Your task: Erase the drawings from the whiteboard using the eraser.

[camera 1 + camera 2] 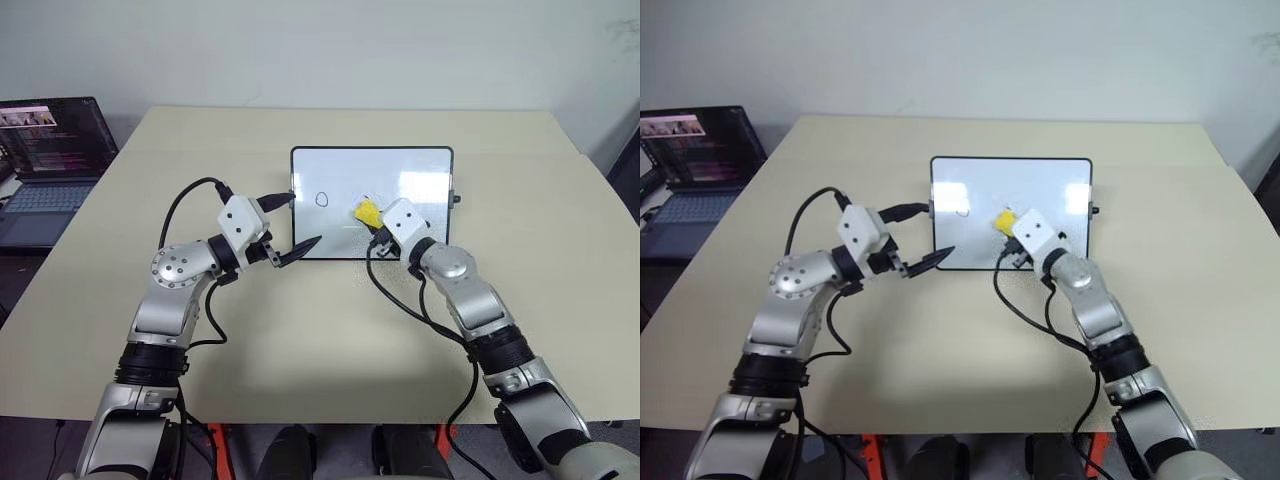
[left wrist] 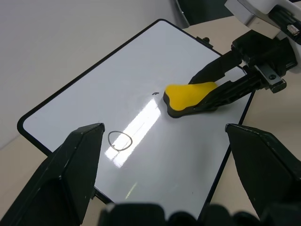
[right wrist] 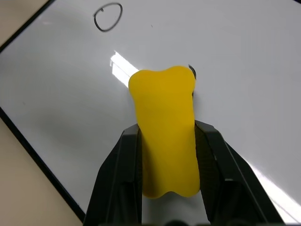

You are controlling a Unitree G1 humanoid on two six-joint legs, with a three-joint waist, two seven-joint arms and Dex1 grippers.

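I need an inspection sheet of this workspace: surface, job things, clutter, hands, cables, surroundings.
Surface: beige table, bare around the work.
Job things: whiteboard stands upright; one oval remains, plus a small mark at the eraser's edge; yellow eraser rests against the board.
Clutter: nothing seen.
Hands: right hand shut on eraser; left hand open at the board's left edge.
Cables: black cables along both arms.
Surroundings: open laptop at far left.

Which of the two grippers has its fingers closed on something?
The right gripper: its black fingers clamp the yellow eraser against the whiteboard. The left gripper holds nothing, its fingers spread open beside the board's left edge.
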